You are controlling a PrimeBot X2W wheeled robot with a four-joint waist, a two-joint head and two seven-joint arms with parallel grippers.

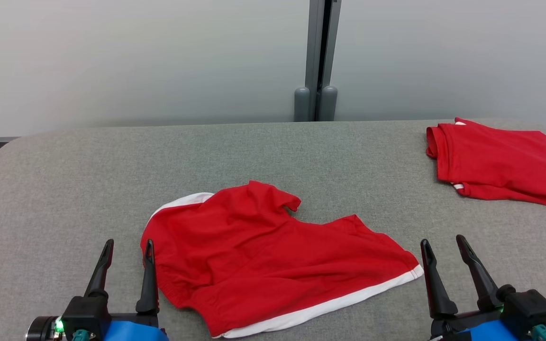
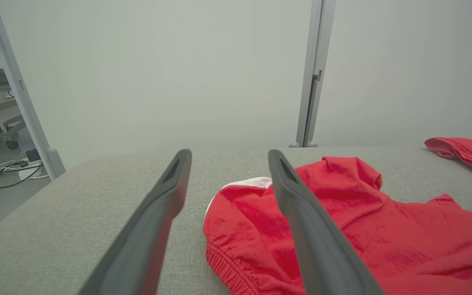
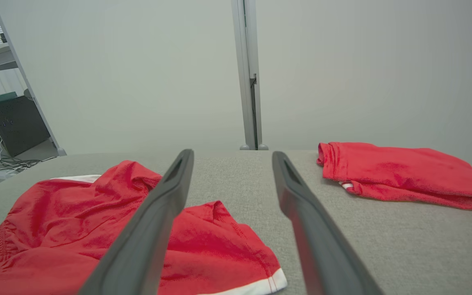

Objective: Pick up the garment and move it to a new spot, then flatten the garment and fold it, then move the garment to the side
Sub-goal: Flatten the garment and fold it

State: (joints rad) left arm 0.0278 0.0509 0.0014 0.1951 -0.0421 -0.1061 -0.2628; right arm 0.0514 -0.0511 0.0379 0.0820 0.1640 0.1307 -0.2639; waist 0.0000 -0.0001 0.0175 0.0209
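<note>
The left end effector and right end effector stand open, flanking the rumpled garment, seemingly untouched.

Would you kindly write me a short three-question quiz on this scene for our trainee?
1. True or false: the left gripper holds the crumpled garment.
2. Where on the table does the folded garment lie, seen from the head? A) far right B) far left C) centre
3. Fill in: the right gripper stands ____.
Key: 1 false; 2 A; 3 open.
</note>
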